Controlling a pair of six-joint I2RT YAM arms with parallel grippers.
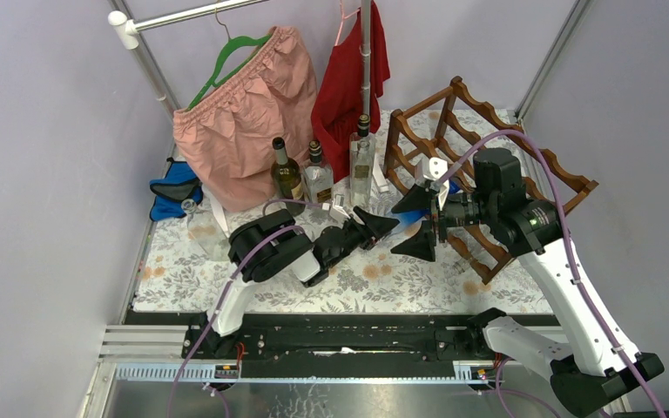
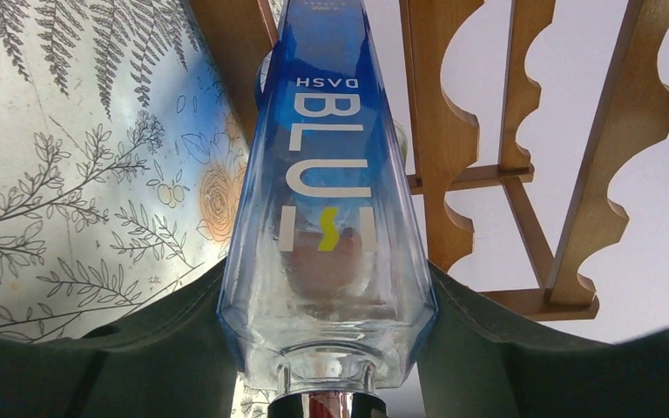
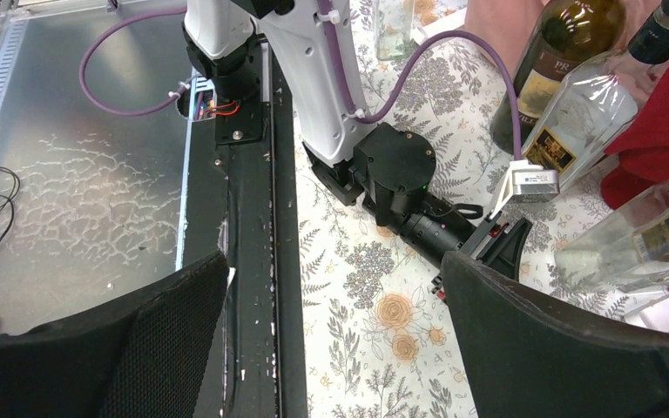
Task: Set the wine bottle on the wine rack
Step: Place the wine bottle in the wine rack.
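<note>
The left gripper (image 1: pixel 373 225) clamps the blue glass wine bottle (image 2: pixel 327 218) at its shoulder, base-first at the foot of the wine rack (image 1: pixel 475 100), perhaps touching a rail; rigid, slick and breakable, it looks base-heavy, while the right gripper (image 1: pixel 420 224) hangs wide open, empty.

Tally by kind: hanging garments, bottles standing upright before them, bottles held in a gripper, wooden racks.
Hanging garments: 2 (pink shorts, red garment)
Upright bottles: 3 (dark green bottle, short clear bottle, tall clear bottle)
Held bottles: 1 (blue bottle, left gripper)
Wooden racks: 1 (wine rack)
Total: 7
Uncounted: clear glass item, far left, unclear.
</note>
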